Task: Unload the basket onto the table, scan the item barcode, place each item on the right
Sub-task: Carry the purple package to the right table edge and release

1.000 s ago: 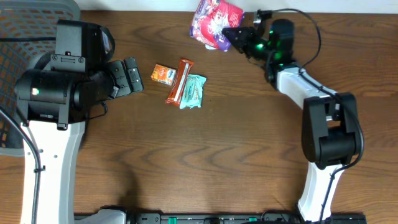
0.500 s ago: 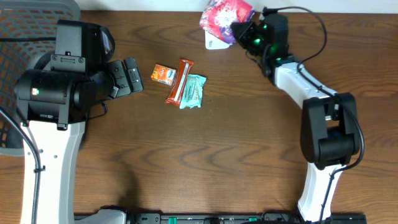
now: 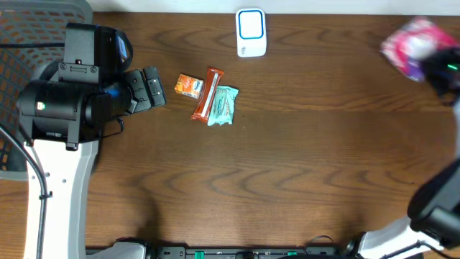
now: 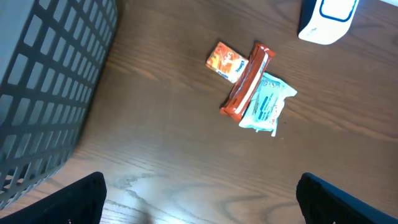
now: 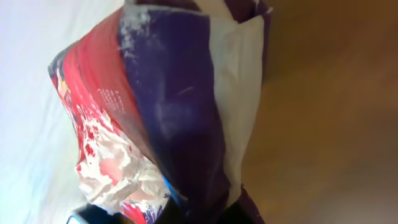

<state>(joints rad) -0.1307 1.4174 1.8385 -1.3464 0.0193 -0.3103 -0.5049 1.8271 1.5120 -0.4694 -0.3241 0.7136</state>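
The item, a crinkly pink, red and purple bag, hangs blurred at the table's far right edge, with my right gripper shut on it. In the right wrist view the bag fills the middle and left of the frame and hides the fingers at the bottom. A white scanner with a blue-rimmed window stands at the back centre, far left of the bag. My left gripper is open over the table's left side with nothing between its fingers. The scanner also shows at the top right of the left wrist view.
An orange packet, a red bar and a teal packet lie together at left centre, just right of my left gripper. A grey mesh basket stands at the far left edge.
My right arm has swung the bag away from the scanner to the far right edge, uncovering the scanner. The left arm has not moved.
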